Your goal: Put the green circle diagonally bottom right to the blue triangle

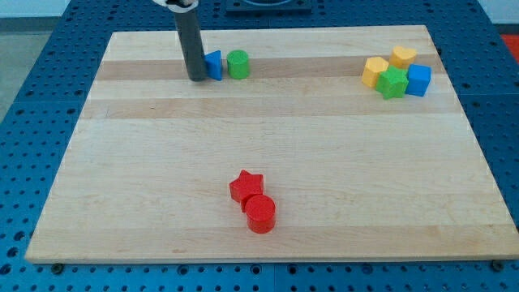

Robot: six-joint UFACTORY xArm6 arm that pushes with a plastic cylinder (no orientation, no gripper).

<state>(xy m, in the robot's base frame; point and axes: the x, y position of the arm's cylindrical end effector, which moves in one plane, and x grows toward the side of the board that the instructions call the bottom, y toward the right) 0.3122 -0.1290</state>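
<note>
Green circle point(238, 64) positioned near the view's top edge of the bench point(268, 146), to the view's right of my tip point(197, 79) with the blue triangle point(213, 65) between the two. Blue triangle set immediately to the view's right of my tip, partly hidden behind the rod, apparently touching it; contact with the green circle on its far side appears close, exact touch not determinable. Rod upright, dark, descending from the view's top, with no gripper fitted, so no spread or pressed-together state applicable. Far to the view's right of my tip, at roughly the same level: a tight cluster consisting of a yellow block point(375, 71) of hexagon-like outline, a second yellow block point(403, 57) behind it, a green star point(393, 83) at the front and a blue cube point(418, 79) on the cluster's right side, all touching or nearly touching. Well below my tip toward the view's bottom and somewhat to the right: a red star point(246, 186) and a red circle point(261, 214), the circle pressed against the star's lower right side. Both red blocks well apart from the green circle and blue triangle.
</note>
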